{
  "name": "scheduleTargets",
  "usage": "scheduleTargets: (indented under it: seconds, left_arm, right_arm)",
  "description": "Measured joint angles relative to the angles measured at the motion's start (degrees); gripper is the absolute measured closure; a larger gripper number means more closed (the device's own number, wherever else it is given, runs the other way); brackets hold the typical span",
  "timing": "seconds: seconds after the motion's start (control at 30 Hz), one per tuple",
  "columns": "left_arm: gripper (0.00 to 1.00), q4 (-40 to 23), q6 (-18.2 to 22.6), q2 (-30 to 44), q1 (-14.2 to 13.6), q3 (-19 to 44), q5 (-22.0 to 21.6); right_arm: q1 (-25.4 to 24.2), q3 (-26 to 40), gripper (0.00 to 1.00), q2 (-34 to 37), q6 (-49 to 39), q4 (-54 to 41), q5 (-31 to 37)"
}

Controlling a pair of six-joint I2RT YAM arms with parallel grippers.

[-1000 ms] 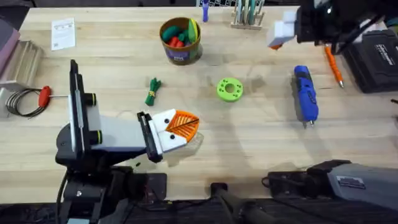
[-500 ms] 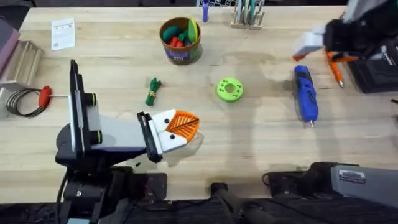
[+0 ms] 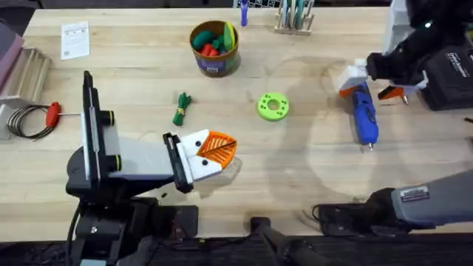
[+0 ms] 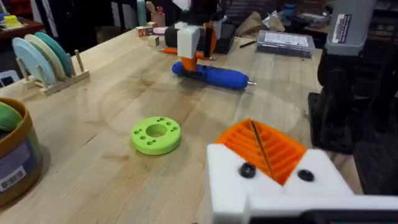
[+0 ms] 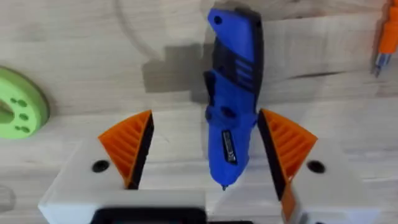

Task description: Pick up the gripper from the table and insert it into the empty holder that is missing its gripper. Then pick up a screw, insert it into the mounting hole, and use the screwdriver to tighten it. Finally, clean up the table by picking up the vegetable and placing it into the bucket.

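Observation:
The blue screwdriver [image 3: 363, 114] [image 4: 211, 74] lies at the right of the table, tip toward the front. My right gripper [image 3: 369, 85] [image 5: 208, 146] [image 4: 193, 43] is open, and its orange pads [image 5: 127, 146] stand on either side of the screwdriver's body [image 5: 233, 112] without touching it. My left gripper [image 3: 219, 148] [image 4: 261, 146] rests shut at the front left, its orange ribbed fingers seated in the white holder [image 3: 194, 159]. The dark green vegetable [image 3: 181, 108] lies left of centre. The orange-brown bucket [image 3: 214, 48] stands at the back with toys inside. No screw can be made out.
A green disc [image 3: 273, 106] [image 4: 155, 134] [image 5: 15, 102] with holes sits mid-table. A red-handled screwdriver [image 3: 52, 113] and a cable coil lie at the far left, a black case [image 3: 451, 70] at the far right. A wooden rack [image 3: 294, 18] stands at the back.
My right gripper has come down and forward from the back right and now straddles the blue screwdriver's rear end. The left arm has not moved.

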Motion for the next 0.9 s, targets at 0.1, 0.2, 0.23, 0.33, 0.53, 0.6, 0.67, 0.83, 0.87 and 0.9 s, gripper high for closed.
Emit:
scheduleTargets:
  seconds: [0.1,0.2,0.23,0.33,0.53,0.6,0.67,0.83,0.87,0.9]
  left_arm:
    - [0.991,0.0,0.0,0.0,0.0,0.0,0.0]
    - [0.991,0.0,0.0,0.0,0.0,0.0,0.0]
    - [0.991,0.0,0.01,0.0,0.0,0.0,0.0]
    - [0.991,0.0,0.0,0.0,0.0,0.0,0.0]
    - [0.991,0.0,0.02,0.0,0.0,0.0,0.0]
    - [0.991,0.0,0.0,0.0,0.0,0.0,0.0]
    - [0.991,0.0,0.01,0.0,0.0,0.0,0.0]
    - [0.991,0.0,0.0,0.0,0.0,0.0,0.0]
    - [0.991,0.0,0.0,0.0,0.0,0.0,0.0]
    - [0.991,0.0,0.0,0.0,0.0,0.0,0.0]
  right_arm:
    - [-0.55,-0.29,0.012,2.18,-0.2,1.84,0.0]
    - [-1.46,-1.5,0.012,2.43,-0.22,3.52,0.0]
    - [-1.94,-1.92,0.012,2.43,-0.22,3.99,0.0]
    - [-3.62,-3.73,0.011,2.44,-0.22,5.94,0.02]
    - [-4.61,-5.7,0.011,2.44,-0.22,7.09,0.68]
    - [-4.56,-5.77,0.011,2.44,-0.22,7.27,1.08]
    - [-4.56,-6.03,0.012,2.44,-0.22,7.81,1.32]
    - [-4.56,-6.51,0.012,3.44,-0.22,9.44,1.62]
    - [-4.56,-6.62,0.012,3.84,-0.2,9.73,1.69]
    - [-4.56,-6.83,0.012,4.28,-0.2,10.03,1.76]
